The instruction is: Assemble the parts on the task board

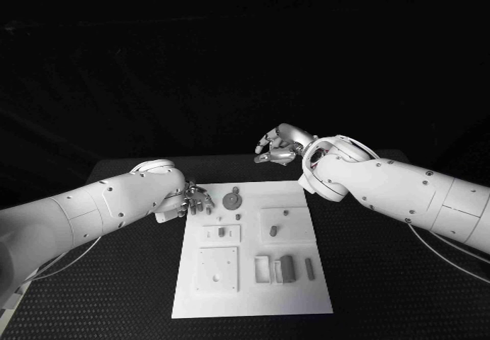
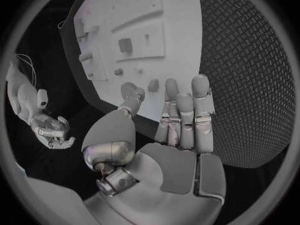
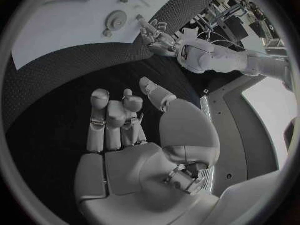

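Observation:
The white task board (image 1: pixel 255 297) lies in the middle of the black table with grey parts on it. A round disc part (image 1: pixel 234 202) sits near its far edge, a small peg (image 1: pixel 272 230) in a square recess mid-board, and several upright blocks (image 1: pixel 288 268) nearer me. My left hand (image 1: pixel 194 202) hovers at the board's far left corner, just left of the disc, fingers extended and holding nothing; its palm (image 2: pixel 181 135) faces the board (image 2: pixel 162 15) and the disc (image 2: pixel 129 90). My right hand (image 1: pixel 277 147) hangs beyond the board's far edge, holding nothing; its fingers (image 3: pixel 112 117) are over bare table.
Black textured table (image 1: pixel 388 283) surrounds the board on all sides. The right wrist view shows the board (image 3: pixel 56 35), the disc (image 3: pixel 116 20) and my left hand (image 3: pixel 153 35) across from it. The left wrist view shows my right hand (image 2: pixel 53 132) off the board's far side.

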Tool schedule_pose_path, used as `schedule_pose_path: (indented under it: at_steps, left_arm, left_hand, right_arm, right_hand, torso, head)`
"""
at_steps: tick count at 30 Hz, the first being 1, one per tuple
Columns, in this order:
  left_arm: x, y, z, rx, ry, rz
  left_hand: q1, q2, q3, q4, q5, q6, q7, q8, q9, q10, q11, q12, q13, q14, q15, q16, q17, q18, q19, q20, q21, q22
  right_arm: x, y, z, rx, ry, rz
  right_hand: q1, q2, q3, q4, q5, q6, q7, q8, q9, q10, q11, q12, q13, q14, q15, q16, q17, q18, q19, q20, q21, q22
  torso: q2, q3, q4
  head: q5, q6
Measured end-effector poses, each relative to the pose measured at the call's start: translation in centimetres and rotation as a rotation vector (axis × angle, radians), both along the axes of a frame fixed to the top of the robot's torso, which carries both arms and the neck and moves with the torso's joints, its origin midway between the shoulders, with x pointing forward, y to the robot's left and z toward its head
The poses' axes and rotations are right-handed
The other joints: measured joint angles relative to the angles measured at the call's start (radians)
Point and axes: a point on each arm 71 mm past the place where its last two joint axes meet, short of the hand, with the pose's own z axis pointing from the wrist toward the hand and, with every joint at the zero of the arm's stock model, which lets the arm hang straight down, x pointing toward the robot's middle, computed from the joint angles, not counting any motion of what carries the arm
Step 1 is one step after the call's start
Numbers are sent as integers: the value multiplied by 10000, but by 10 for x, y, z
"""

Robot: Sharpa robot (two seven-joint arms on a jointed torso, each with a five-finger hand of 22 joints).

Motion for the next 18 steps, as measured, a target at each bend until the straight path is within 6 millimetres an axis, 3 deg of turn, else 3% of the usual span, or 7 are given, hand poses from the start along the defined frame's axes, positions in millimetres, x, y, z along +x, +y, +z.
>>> schedule_pose_path:
  at_steps: [9, 13, 18]
  left_arm:
    - [0, -1, -1, -34, 7, -56]
    - [0, -2, -1, -68, 2, -95]
    - [0, -2, -1, -114, -4, -128]
  left_hand:
    - [238, 420, 66, -231, 40, 371, -55, 115, -78, 111, -111, 0, -40, 37, -109, 69, -1, 0, 52, -22, 114, 0]
    - [428, 229, 536, 21, -2, 511, -60, 172, -129, 145, -145, 0, -85, 89, -161, 69, -29, 0, 122, -91, 114, 0]
    - [488, 169, 616, 23, -1, 515, -64, 172, -144, 159, -159, 0, -97, 91, -162, 69, -29, 1, 123, -91, 153, 7]
  right_arm:
    - [0, 0, 0, -1, 6, 4]
    - [0, 1, 0, 0, 8, 11]
    - [0, 1, 0, -1, 11, 13]
  right_hand:
    - [0, 0, 0, 0, 0, 1, -1, 0, 9, 1, -1, 0, 0, 0, 0, 0, -1, 0, -1, 1, 0, -1]
    - [0, 0, 0, 0, 0, 1, -1, 0, 8, 13, -13, 0, 0, 0, 0, 0, -1, 1, -1, 1, 0, -1]
    - [0, 0, 0, 0, 0, -31, 18, 0, 8, -22, 22, 0, 0, -11, 11, 0, -1, 0, -2, 2, 0, -2]
  torso:
    - [-8, 0, -1]
    - [-9, 0, -1]
    - [-12, -3, -2]
  head:
    - [0, -20]
    - [0, -22]
    - [-1, -27]
